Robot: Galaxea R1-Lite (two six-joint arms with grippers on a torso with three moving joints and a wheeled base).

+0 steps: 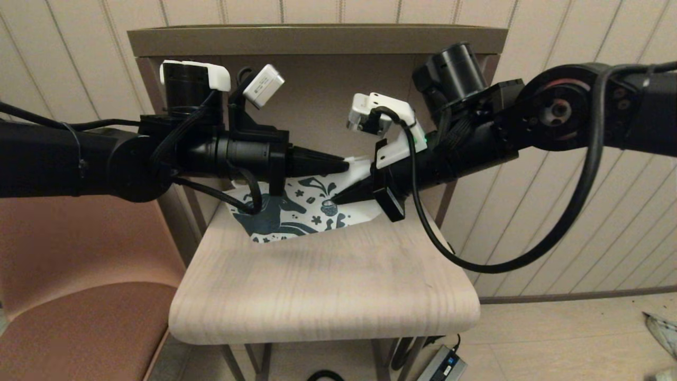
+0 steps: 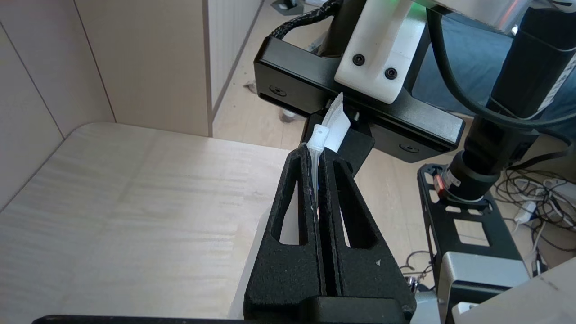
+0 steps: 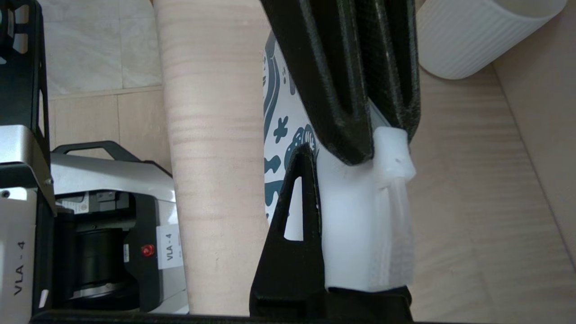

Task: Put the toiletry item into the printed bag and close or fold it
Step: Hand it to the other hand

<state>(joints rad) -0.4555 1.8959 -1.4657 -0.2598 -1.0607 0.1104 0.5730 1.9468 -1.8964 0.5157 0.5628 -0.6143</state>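
Note:
The printed bag (image 1: 296, 211), white with a dark teal horse, is lifted at the back of the small wooden table (image 1: 328, 286), its lower edge near the tabletop. My left gripper (image 1: 344, 164) reaches in from the left, shut on the white slider and zip strip (image 2: 335, 123) at the bag's top right corner. My right gripper (image 1: 337, 200) comes in from the right just below it, pinching the bag's white end (image 3: 360, 234); one finger (image 3: 297, 211) shows and the other is hidden behind the bag. The toiletry item is out of view.
A white ribbed mug (image 3: 472, 40) stands on the table behind the bag. A brown panel and shelf top (image 1: 317, 39) close off the back. A pink seat (image 1: 79, 296) sits to the left. A power adapter (image 1: 441, 365) lies on the floor.

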